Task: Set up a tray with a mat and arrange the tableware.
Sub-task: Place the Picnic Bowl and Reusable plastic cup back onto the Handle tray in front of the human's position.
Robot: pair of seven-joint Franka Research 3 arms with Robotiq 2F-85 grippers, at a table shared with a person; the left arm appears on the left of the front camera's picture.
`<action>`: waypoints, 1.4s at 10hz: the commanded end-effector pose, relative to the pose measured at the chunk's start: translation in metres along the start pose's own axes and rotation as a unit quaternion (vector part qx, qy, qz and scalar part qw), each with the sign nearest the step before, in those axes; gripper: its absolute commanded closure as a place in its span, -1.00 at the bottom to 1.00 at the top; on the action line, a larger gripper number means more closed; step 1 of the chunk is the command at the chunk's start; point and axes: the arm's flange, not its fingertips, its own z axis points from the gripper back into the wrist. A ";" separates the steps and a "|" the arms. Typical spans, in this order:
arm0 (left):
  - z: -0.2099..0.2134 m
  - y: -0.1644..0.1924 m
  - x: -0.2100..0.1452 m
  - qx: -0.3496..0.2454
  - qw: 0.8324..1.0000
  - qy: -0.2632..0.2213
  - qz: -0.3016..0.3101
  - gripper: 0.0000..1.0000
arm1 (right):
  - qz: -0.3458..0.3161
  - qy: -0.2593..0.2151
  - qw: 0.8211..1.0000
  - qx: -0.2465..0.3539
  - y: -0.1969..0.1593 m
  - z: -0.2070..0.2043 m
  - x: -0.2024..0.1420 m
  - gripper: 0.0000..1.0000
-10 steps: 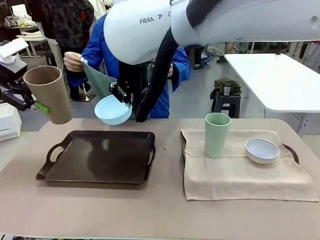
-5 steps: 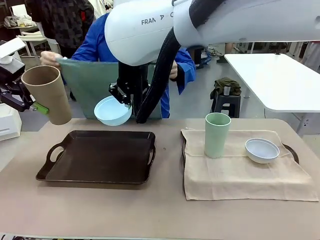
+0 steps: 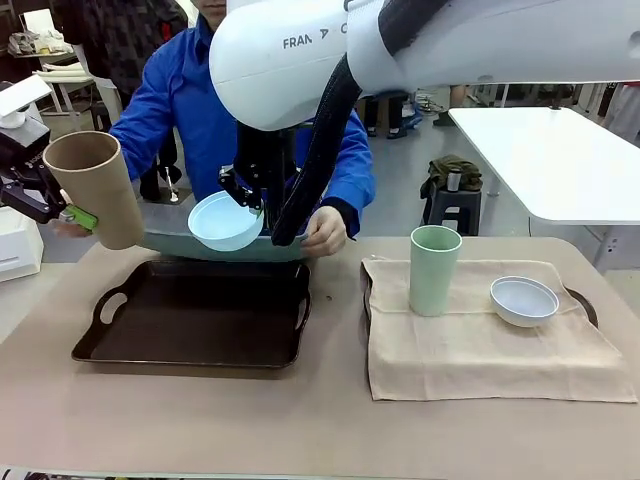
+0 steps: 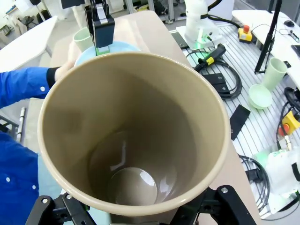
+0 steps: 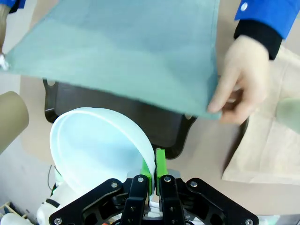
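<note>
The tan-brown cup (image 3: 97, 188) was held upright in the left claw (image 3: 72, 212), clamped low on its wall, well above the desk (image 3: 300, 420) and past the left handle of the dark tray (image 3: 200, 315). In the left wrist view its hollow (image 4: 136, 140) was seen from above, with nothing in it.

The light blue bowl (image 3: 225, 221) was pinched by its rim in the right claw (image 5: 153, 174), whose green pads were pressed together on the thin wall, and was kept tilted above the tray's far edge. Just beyond that claw a teal mat (image 5: 126, 51) was stretched over the tray by a person's hand (image 5: 241, 77).

Well to the right of both claws, the pale green cup (image 3: 434, 270) and the white bowl (image 3: 524, 300) were left standing on a beige cloth (image 3: 480, 350).
</note>
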 end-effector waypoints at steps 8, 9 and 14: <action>0.002 0.003 0.002 -0.001 1.000 0.006 0.000 0.45 | 0.000 0.000 1.000 -0.004 0.001 0.000 0.000 1.00; 0.002 0.003 0.002 -0.001 1.000 0.006 0.000 0.45 | 0.000 0.000 1.000 -0.004 0.001 0.000 0.000 1.00; 0.002 0.003 0.002 -0.001 1.000 0.006 0.000 0.45 | 0.000 0.000 1.000 -0.004 0.001 0.000 0.000 1.00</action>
